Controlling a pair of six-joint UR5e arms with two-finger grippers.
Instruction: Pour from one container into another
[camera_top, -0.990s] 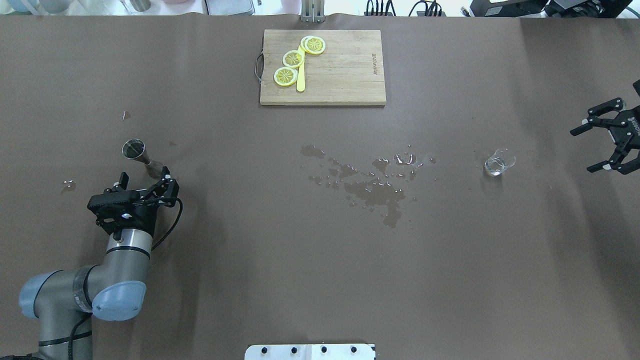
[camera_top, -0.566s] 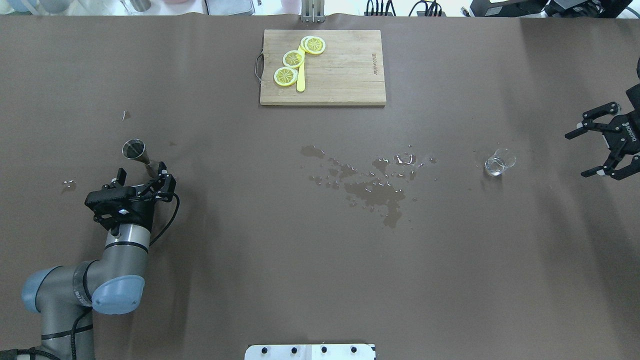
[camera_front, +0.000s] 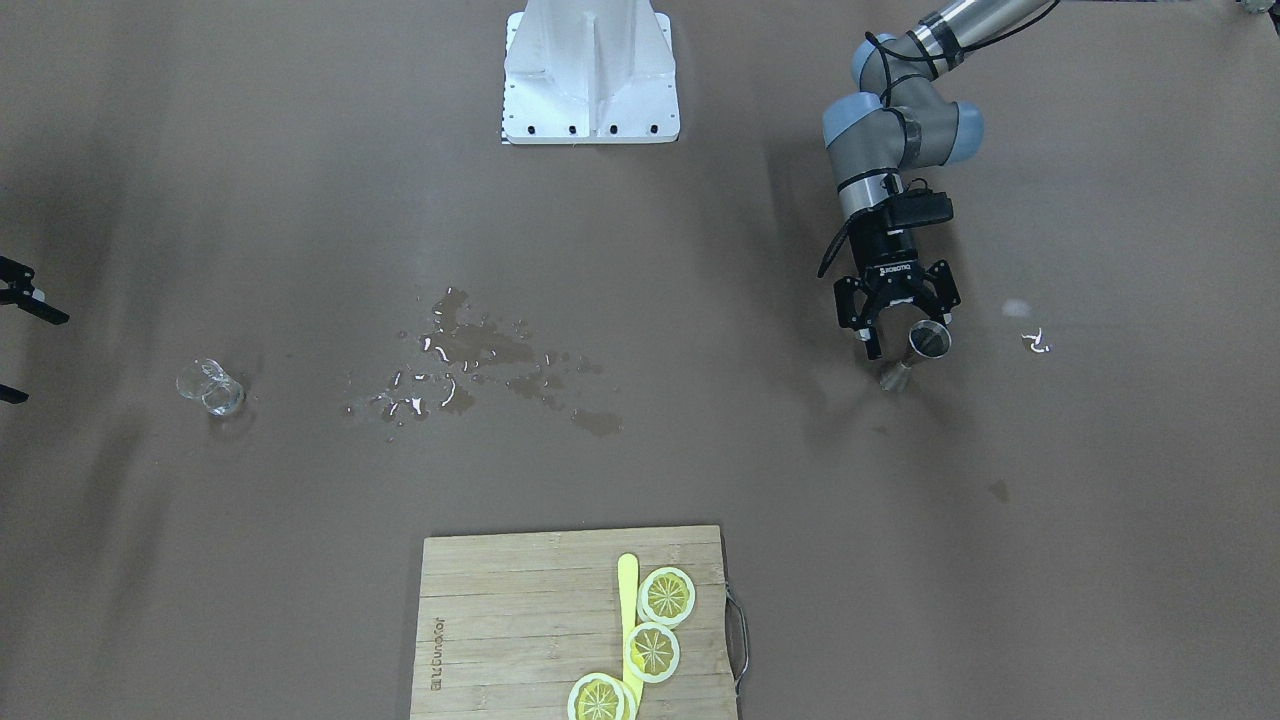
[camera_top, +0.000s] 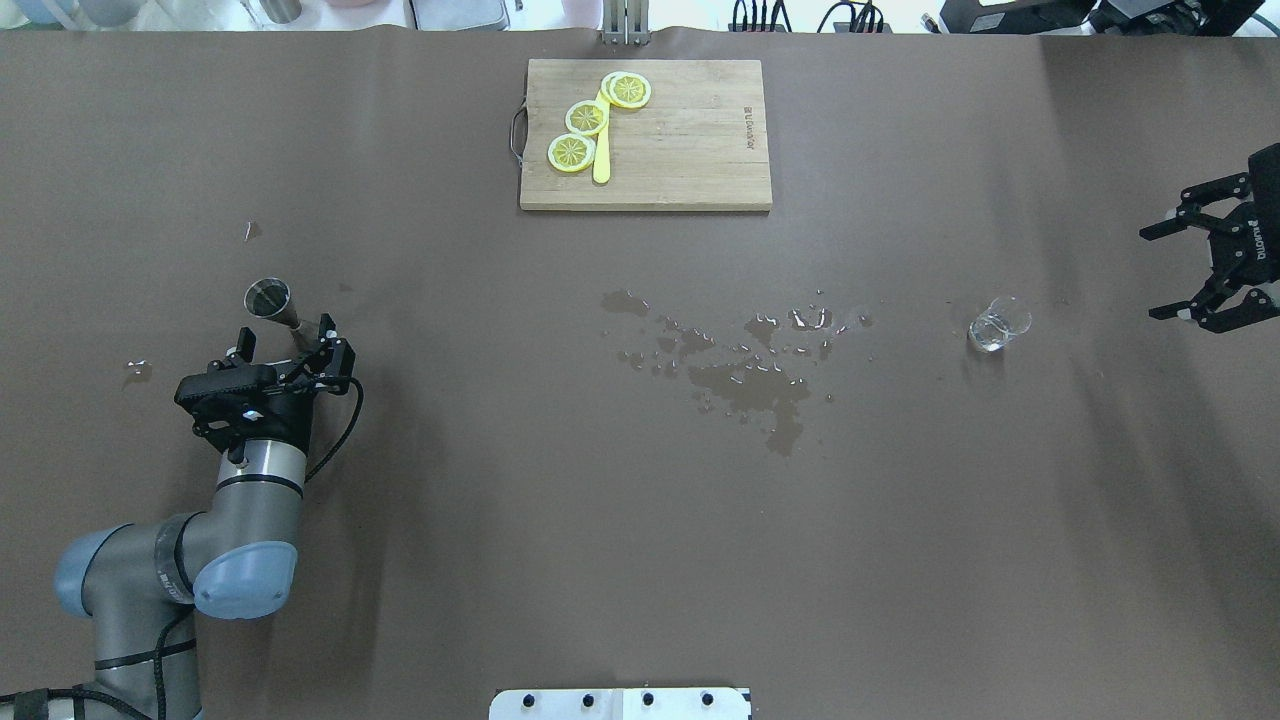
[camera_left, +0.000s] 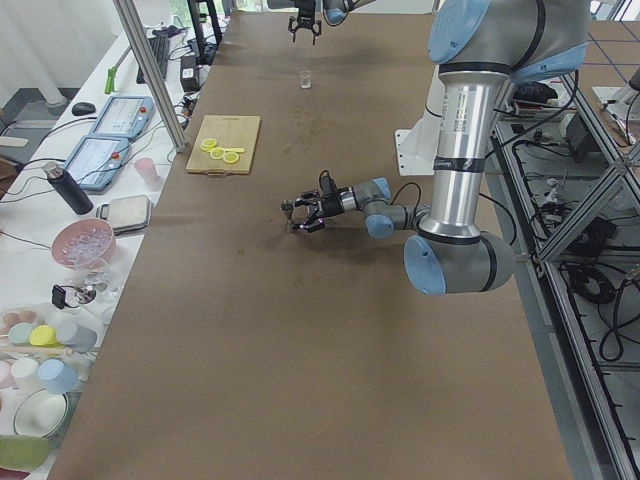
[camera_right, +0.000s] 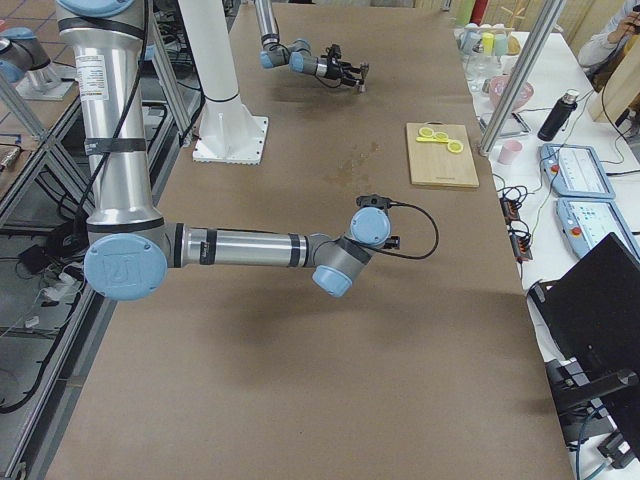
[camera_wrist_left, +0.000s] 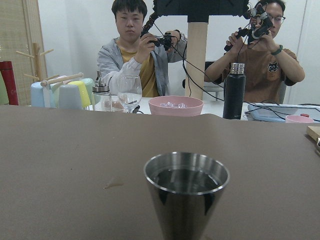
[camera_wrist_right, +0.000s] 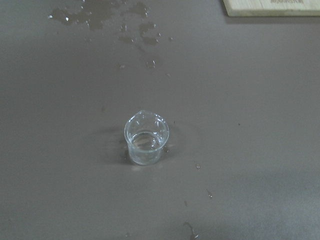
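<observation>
1. Jigger (camera_top: 268, 298) stands upright on the table's left side in the overhead view. The left gripper (camera_top: 285, 335) sits right at its foot, fingers spread wide to either side; whether they touch it can't be made out. Over at the right edge, the right gripper (camera_top: 1152, 275) hangs with its claw splayed too, well apart from the small glass beaker (camera_top: 998, 325). Between the two vessels a puddle (camera_top: 752, 382) glistens on the brown table cover (camera_top: 500, 500). A cutting board (camera_top: 690, 150) with lemon slices (camera_top: 586, 117) lies at the far edge.
2. Front-facing camera: the jigger stands between the left claw's parted fingers, which are not pinched onto it. Only the finger ends of the right claw poke in at the border, near the beaker.
3. Left side view: the near arm reaches low across the table, claw right up at the jigger. Far off, the other claw hovers above the table beyond the beaker.
4. Right side view: the near arm's wrist hides its claw, so nothing can be told about it from here.
5. Left wrist camera: the jigger fills the centre, liquid showing in its cup. Two people (camera_wrist_left: 135, 55) sit behind the table holding controllers.
6. Right wrist camera: the beaker stands upright, a little clear liquid at its bottom and droplets scattered around it.
</observation>
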